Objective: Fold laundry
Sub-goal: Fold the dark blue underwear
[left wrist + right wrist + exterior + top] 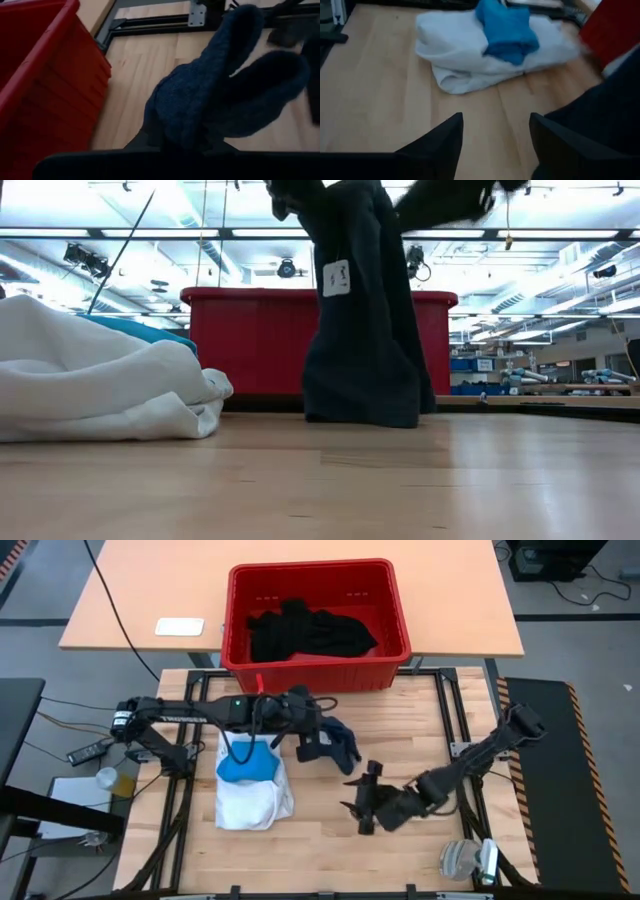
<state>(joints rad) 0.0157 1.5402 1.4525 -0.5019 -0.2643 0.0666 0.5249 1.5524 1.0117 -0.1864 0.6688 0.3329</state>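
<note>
Left claw [318,740]: clenched on a dark knit garment [340,743], lifted so it hangs, hem brushing the surface [400,850]
Right claw [496,145]: released, fingers spread wide, holding nothing, raised beside the garment
White shirt [250,798]: soft, bunched heap
Blue piece [247,761]: smooth, atop the shirt
Red crate [315,665]: rigid plastic, black garments [310,632] inside

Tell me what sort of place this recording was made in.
Likely a robotics lab or workshop: a framed wooden worktable, industrial ceiling lights, benches with equipment beyond, and a red crate on a second table.
</note>
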